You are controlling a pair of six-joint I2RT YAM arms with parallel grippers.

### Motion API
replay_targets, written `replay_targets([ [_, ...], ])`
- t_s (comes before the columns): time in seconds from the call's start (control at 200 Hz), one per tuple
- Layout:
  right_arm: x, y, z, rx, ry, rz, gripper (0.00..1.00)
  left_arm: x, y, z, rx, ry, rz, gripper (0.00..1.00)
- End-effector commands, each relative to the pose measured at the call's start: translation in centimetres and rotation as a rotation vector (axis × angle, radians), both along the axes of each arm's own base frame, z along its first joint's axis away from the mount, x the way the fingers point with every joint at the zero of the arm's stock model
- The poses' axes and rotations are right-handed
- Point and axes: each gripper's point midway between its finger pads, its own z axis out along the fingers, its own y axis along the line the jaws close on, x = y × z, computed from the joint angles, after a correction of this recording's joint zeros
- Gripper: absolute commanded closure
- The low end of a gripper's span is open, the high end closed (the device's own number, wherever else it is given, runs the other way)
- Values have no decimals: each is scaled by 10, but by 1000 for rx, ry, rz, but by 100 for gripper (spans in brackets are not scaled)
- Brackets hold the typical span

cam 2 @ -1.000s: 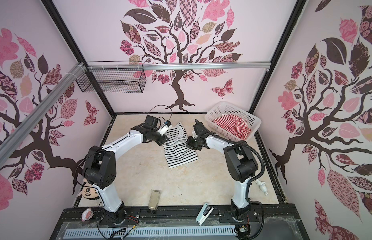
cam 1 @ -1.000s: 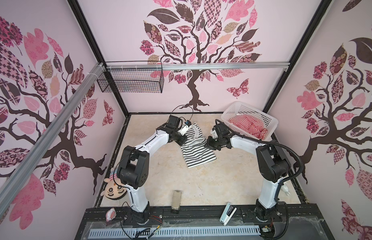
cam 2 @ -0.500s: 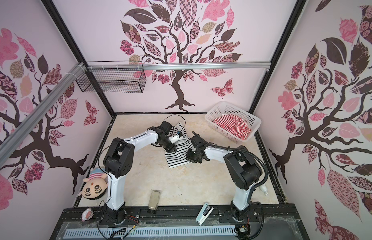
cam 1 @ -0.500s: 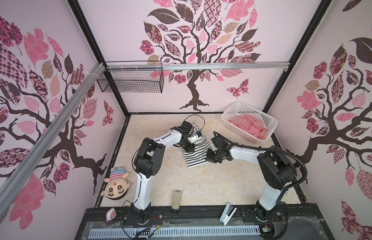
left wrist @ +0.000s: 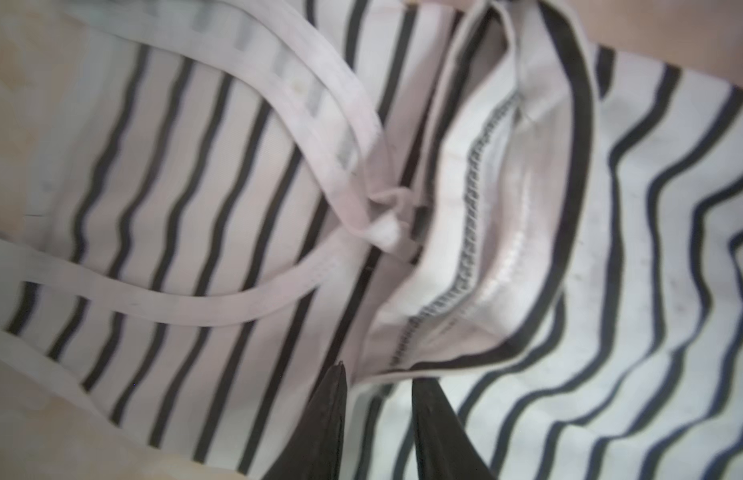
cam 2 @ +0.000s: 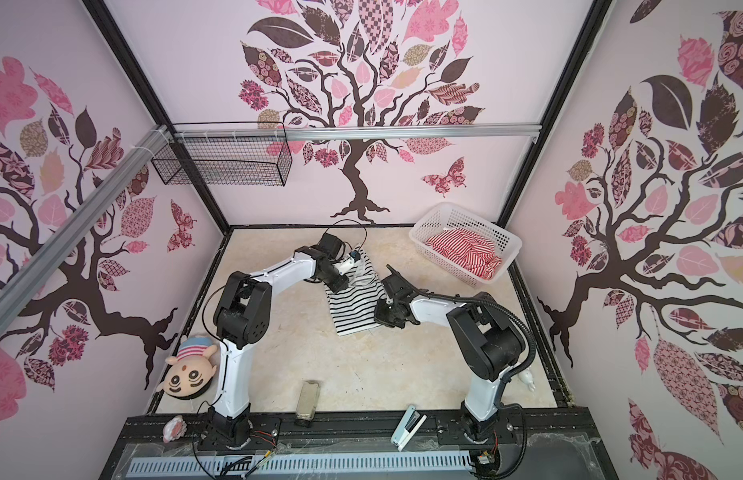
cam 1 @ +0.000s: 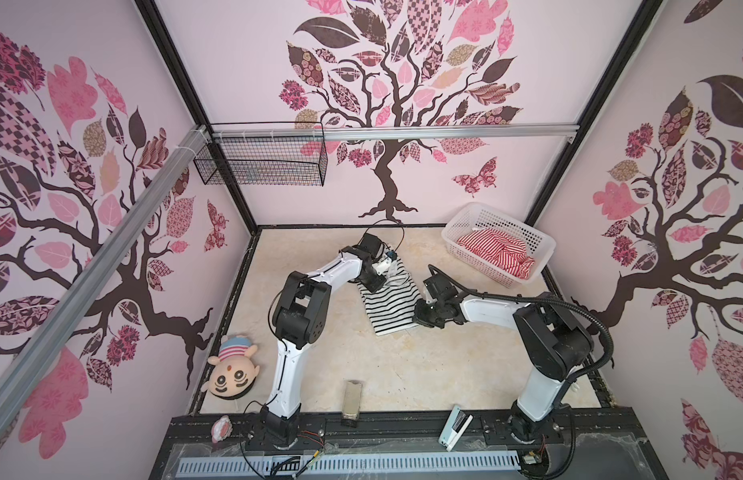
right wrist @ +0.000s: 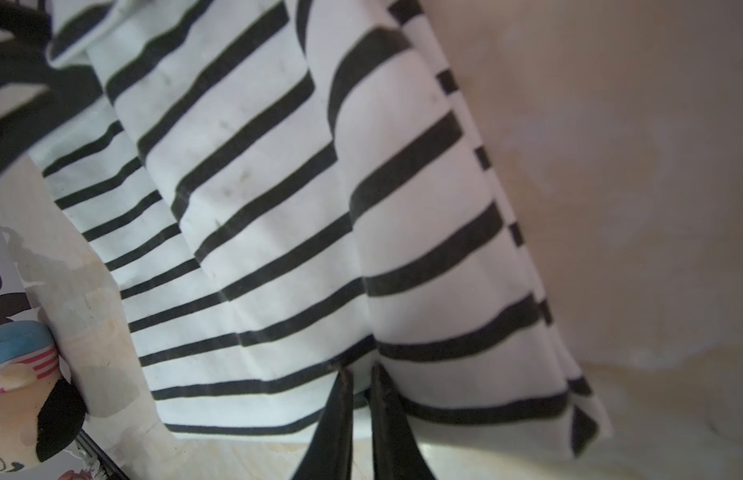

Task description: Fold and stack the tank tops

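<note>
The black-and-white tank top (cam 1: 392,305) is laid on the table (cam 1: 361,365) and pinched by the right gripper (right wrist: 359,372), the red-and-white tank top (cam 1: 496,253) is kept in the basket (cam 1: 478,210), and the hold of the left gripper (left wrist: 378,376) cannot be told.

Tank top (cam 1: 392,309) lies flat at the middle of the table (cam 1: 361,361). Left gripper (cam 1: 382,284) sits at its far end, right gripper (cam 1: 417,318) at its right edge. Basket (cam 1: 488,268) stands in far right corner, other tank top (cam 1: 496,251) inside it. Plush head (cam 1: 232,374) lies near left. Stapler (cam 1: 455,424) lies at front edge, right of centre.
</note>
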Motion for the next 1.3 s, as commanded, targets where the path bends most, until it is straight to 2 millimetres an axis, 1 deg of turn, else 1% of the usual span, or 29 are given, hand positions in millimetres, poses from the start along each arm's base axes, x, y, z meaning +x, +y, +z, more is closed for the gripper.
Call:
replay_targets([
  [0.0,-13,-16,-11,-58,47,-26,85,35,12,10,29,-85,63,69],
  [0.105,-15,-15,-10,-52,46,-25,85,46,20,19,23,-103,101,69],
  [0.15,-15,-16,-9,-52,46,-25,85,45,20,25,4,-99,106,69],
  [0.19,-15,-16,-8,-50,44,-24,85,40,16,34,-29,-97,93,69],
  [0.285,-15,-15,-6,-45,39,-25,85,19,-5,57,-129,-80,32,69],
  [0.365,-15,-16,-6,-46,40,-27,85,-7,-29,69,-176,-65,-50,70],
  [0.44,-15,-16,-6,-47,39,-28,85,-32,-53,73,-190,-44,-143,70],
  [0.525,-16,-16,-7,-45,43,-31,85,-54,-75,74,-215,-2,-208,70],
  [0.61,-17,-17,-8,-48,44,-34,85,-63,-87,68,-221,43,-234,71],
  [0.74,-20,-20,-8,-49,44,-38,85,-66,-96,53,-208,108,-255,71],
  [0.875,-22,-22,-7,-52,43,-42,85,-70,-100,33,-194,196,-276,73],
  [0.925,-22,-22,-6,-51,42,-43,84,-72,-98,20,-178,224,-272,73],
  [0.935,-22,-22,-6,-51,41,-43,84,-68,-101,26,-186,206,-275,73],
  [0.95,-23,-22,-6,-52,42,-43,84,-65,-102,27,-186,199,-273,73],
  [1.171,-24,-25,-5,-56,40,-46,84,-56,-99,10,-126,205,-262,73],
  [1.246,-25,-24,-4,-55,40,-45,84,-47,-96,6,-95,170,-247,73],
  [1.291,-25,-24,-4,-53,41,-44,84,-38,-93,4,-76,134,-231,73],
])
